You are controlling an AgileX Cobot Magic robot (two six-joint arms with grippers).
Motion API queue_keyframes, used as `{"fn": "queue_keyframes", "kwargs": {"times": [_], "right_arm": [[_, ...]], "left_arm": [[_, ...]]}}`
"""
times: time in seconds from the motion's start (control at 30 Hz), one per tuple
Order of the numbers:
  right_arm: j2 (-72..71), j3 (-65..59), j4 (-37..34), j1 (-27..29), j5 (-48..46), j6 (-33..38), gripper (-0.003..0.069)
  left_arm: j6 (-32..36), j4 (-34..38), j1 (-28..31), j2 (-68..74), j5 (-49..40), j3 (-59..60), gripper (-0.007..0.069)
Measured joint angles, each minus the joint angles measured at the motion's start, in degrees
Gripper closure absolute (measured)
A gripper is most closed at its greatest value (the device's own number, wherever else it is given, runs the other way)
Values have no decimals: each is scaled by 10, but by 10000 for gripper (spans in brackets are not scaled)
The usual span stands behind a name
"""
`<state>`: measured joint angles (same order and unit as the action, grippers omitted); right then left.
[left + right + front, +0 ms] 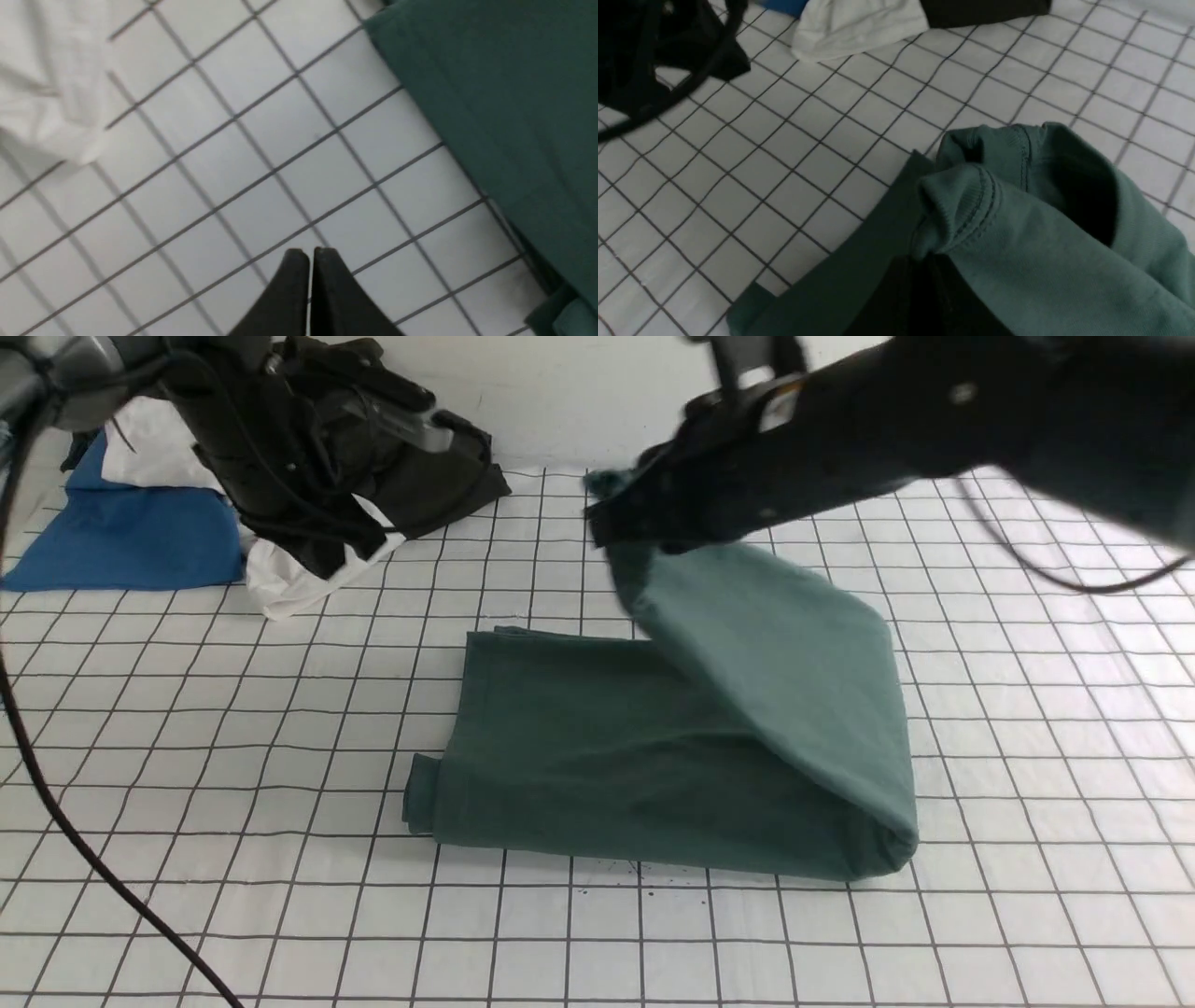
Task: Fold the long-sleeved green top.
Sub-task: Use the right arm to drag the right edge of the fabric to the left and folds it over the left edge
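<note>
The green long-sleeved top [653, 756] lies in the middle of the gridded desk [233, 756], already a rough rectangle. Its right half is lifted off the surface like a tent. The right arm [934, 420] reaches in from the right and holds that half up by its far edge, so the cloth hangs in a slope from the grip down to a rounded crease at the near right corner. We judge this to be a fold across the body, right side over left. Holding the edge high lets the layer clear the cloth beneath instead of dragging and wrinkling it.

In the right wrist view the right fingers [934, 303] are clamped on a bunched, stitched, ribbed edge of the top. That thicker band gives a surer hold than plain jersey.

The left arm [224, 439] is moving at the far left, over a pile made up of a dark garment [448, 476], a white garment [289, 583] and a blue garment [121, 537]. That leaves the landing area free. The left fingers [294, 280] are pressed together with nothing between them, above bare grid, with the top's left edge off to one side.

The risk we see is the bunched edge landing crooked, so it wants spreading as it is laid down.
</note>
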<state>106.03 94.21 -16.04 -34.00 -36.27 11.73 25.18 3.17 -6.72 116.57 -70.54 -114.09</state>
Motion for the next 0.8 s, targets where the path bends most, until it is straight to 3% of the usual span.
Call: {"fn": "queue_keyframes", "kwargs": {"times": [0.2, 0.33, 0.37, 0.43, 0.53, 0.67, 0.8], "right_arm": [[116, 81, -34, -32, -9, 12, 594], [156, 143, -39, -35, -71, 27, 394], [156, 149, -38, -35, -74, 28, 384], [151, 187, -12, -34, -130, 30, 270], [141, 222, 41, -24, -207, 32, 216], [132, 233, 115, -1, -305, 32, 221], [128, 198, 183, 63, -342, 18, 302]], "left_arm": [[-27, 1, 40, -66, -3, 0, 631], [-28, 41, 47, -86, -6, -1, 631], [-28, 45, 47, -86, -6, -1, 631], [-22, 91, 40, -86, -8, -1, 631], [-3, 136, 17, -85, -9, -1, 631], [16, 152, -23, -85, -8, 9, 631], [22, 153, -80, -64, -8, 51, 631]]}}
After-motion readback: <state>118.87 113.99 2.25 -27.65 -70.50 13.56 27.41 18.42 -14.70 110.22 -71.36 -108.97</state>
